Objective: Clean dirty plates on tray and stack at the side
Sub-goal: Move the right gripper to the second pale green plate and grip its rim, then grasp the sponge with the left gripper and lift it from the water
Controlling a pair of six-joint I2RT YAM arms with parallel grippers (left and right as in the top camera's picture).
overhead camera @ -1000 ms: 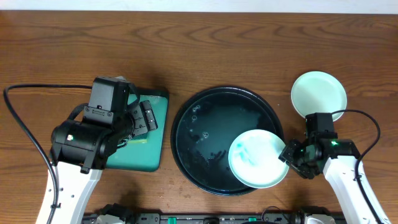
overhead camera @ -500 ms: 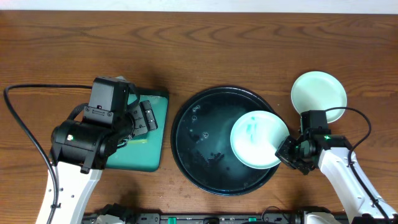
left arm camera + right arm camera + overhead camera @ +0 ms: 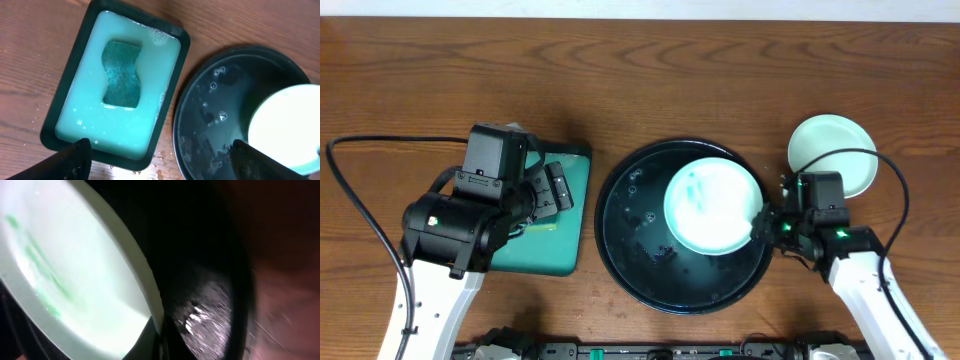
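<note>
- Clamping the right rim of the smeared pale mint round plate (image 3: 712, 208), your right fingers (image 3: 758, 223) hold it over the large round black tray (image 3: 620, 250).
- Your left fingers (image 3: 558, 187), spread wide, hover over the green sponge (image 3: 121, 75), left of the plate.

Over to the teal-green rectangular tray (image 3: 69, 75), wet, with only a few suds on its surface. A dark green sponge (image 3: 121, 74) with wavy edges lies flat in it, nearer the tray's top end in the left wrist view. Small bubbles (image 3: 160, 36) cluster in the tray's top right corner.
</note>
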